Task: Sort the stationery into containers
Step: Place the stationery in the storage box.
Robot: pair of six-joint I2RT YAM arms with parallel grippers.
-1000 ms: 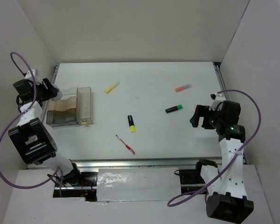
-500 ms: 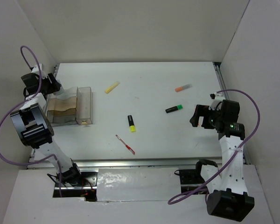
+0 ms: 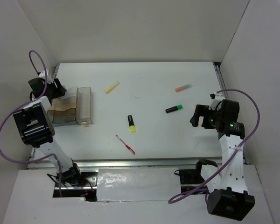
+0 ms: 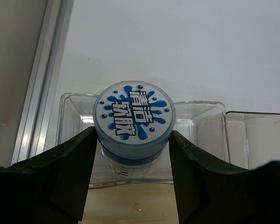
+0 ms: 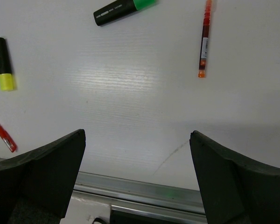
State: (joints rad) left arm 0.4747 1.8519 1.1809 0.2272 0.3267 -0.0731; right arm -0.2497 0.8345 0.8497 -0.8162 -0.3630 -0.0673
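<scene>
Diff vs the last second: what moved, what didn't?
Left arm's elbow swung away from the bases along the left edge; the left gripper, holding the round jar, edged right toward the clear container. No visible grasp or release. Unmoved: right gripper, red pen, orange pen, green highlighter, yellow highlighter, black-yellow highlighter.

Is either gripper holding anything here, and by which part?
The left gripper clamps a small round jar by opposite sides, at the lid. The right gripper is open and empty.

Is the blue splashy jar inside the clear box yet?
Not yet. The left gripper clamps the jar on both sides, over the clear organizer and its compartments.
</scene>
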